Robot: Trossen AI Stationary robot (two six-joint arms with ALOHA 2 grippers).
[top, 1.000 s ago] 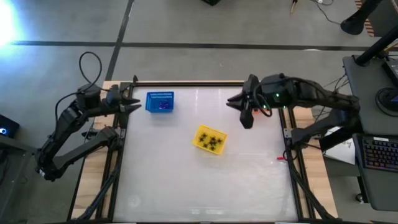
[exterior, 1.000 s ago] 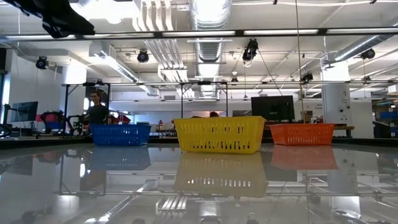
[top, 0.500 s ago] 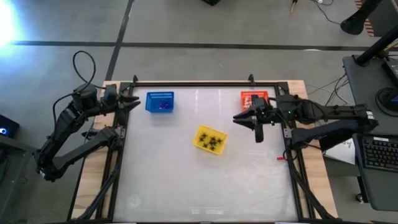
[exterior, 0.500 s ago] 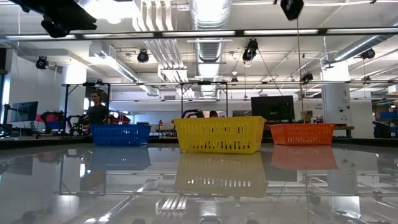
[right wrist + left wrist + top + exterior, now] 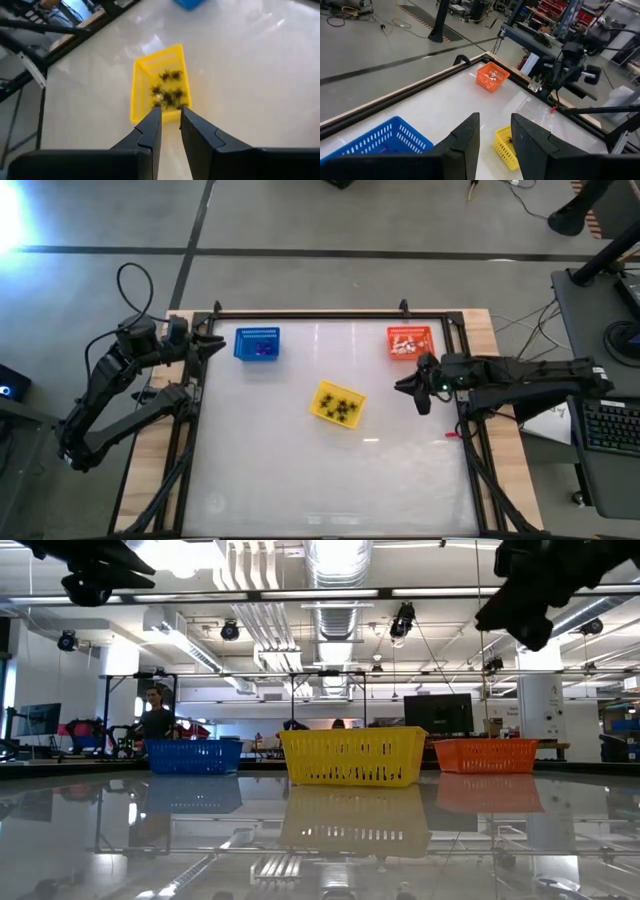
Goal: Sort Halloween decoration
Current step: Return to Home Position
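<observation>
1. The black spiders (image 5: 342,410) lie bunched in the yellow basket (image 5: 318,402) near the middle of the table (image 5: 330,480). There seem to be about half a dozen, but they overlap too much for a sure count.
2. The purple bits (image 5: 264,350) sit in the blue basket (image 5: 257,333) by the back left corner, and the white bits (image 5: 404,348) in the orange basket (image 5: 409,330) by the back right corner. Both sets are too small to count.
3. There are three baskets, one colour of piece in each, which keeps the kinds apart. No loose piece shows on the table, so the sorting looks done.
4. The right gripper (image 5: 405,388) hangs at the right edge beside the orange basket, its fingers a narrow gap apart and empty.
5. The left gripper (image 5: 215,345) waits at the left edge beside the blue basket, likewise narrow and empty. Both are clear of the baskets, as suits parking.
</observation>
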